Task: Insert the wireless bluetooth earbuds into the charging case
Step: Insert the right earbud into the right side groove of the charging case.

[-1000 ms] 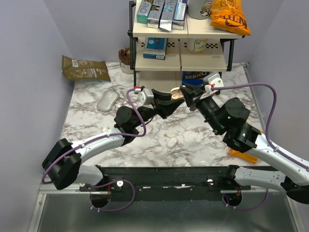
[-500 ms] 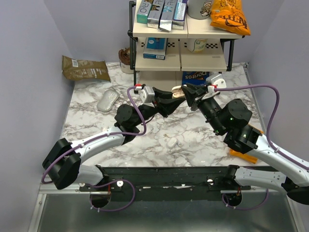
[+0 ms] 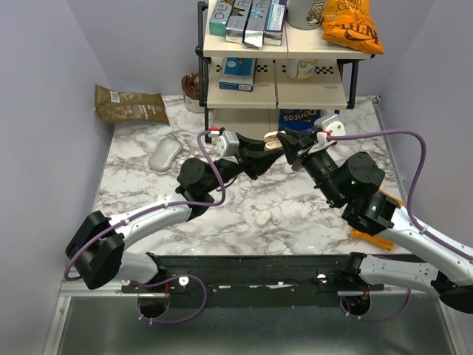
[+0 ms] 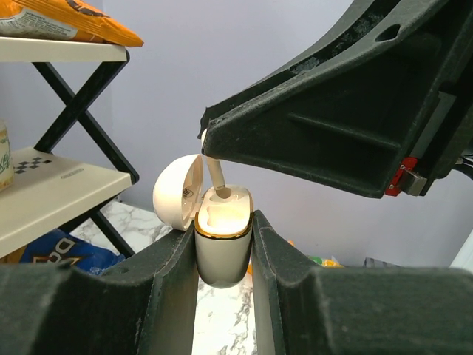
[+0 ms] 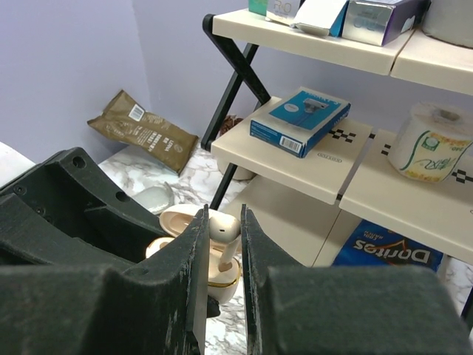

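The charging case (image 4: 222, 248) is white with a gold rim, and its lid (image 4: 177, 196) is flipped open to the left. My left gripper (image 4: 224, 225) is shut on its body and holds it upright above the table. An earbud (image 5: 224, 225) is pinched in my right gripper (image 5: 223, 216), directly over the case (image 5: 222, 277). Its stem (image 4: 216, 177) points down, with the tip inside the case's opening. In the top view both grippers meet mid-table, left (image 3: 259, 150) and right (image 3: 288, 145), with the case (image 3: 272, 142) between them.
A small white piece (image 3: 264, 217) lies on the marble table near the front. A clear plastic tray and a brown bag (image 3: 129, 104) sit at the left. A shelf rack (image 3: 281, 74) stands behind with a Doritos bag (image 3: 299, 118) under it. An orange object (image 3: 373, 238) lies at the right.
Both grippers have barely moved, staying together. The grips on the case and the earbud are unchanged.
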